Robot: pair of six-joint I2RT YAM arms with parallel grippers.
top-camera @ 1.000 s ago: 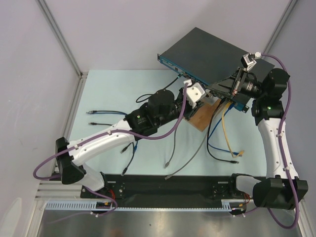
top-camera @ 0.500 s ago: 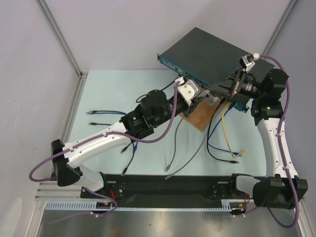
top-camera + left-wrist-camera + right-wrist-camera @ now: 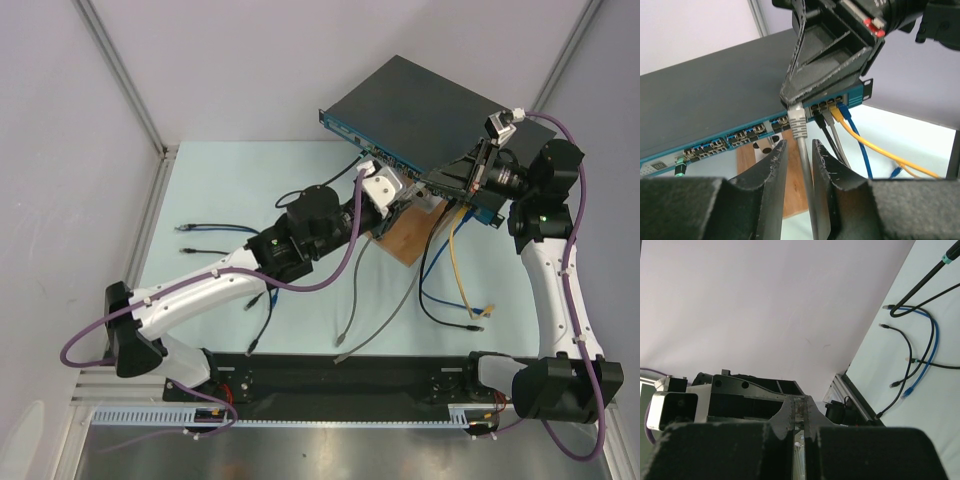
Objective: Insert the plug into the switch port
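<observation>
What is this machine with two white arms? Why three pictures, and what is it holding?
It is a robot: two white arms bolted to a pale table. One picture looks down from above; the other two come from a little camera on each wrist. Partly over a brown wooden board sits a wide flat black metal box with a blue front full of small sockets. A yellow wire and a blue wire are already plugged in. The left pincer has its fingers a little apart, with a thin grey cable running between them; its grey plug is in the air at the right pincer's tip, not in a socket. The right pincer is shut, its tip on the grey plug.
</observation>
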